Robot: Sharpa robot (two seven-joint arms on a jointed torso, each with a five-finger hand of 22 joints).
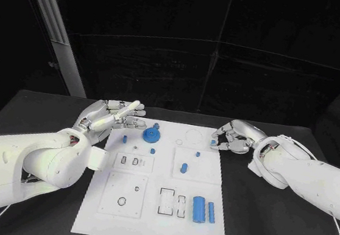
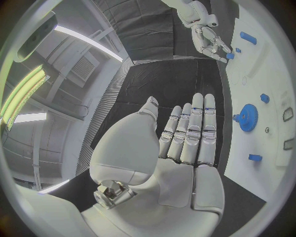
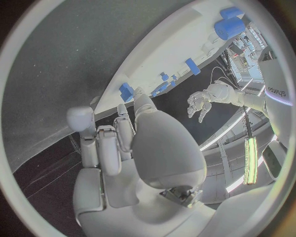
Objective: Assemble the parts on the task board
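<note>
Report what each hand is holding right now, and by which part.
The left hand holds nothing; its fingers are straight and apart from the task board. The right hand pinches a small blue part at its fingertips; which part of it cannot be told.

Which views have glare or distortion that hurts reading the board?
Head view: task board evenly lit, undistorted. Left wrist view: fisheye bends the board's edge; bright ceiling strips glare beside the left hand. Right wrist view: right hand blocks only a small corner of the curved board.

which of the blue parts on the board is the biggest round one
The blue gear near the board's far edge, close to the left hand. It is a wide toothed disc; the other blue parts are small pegs or cylinders.
</note>
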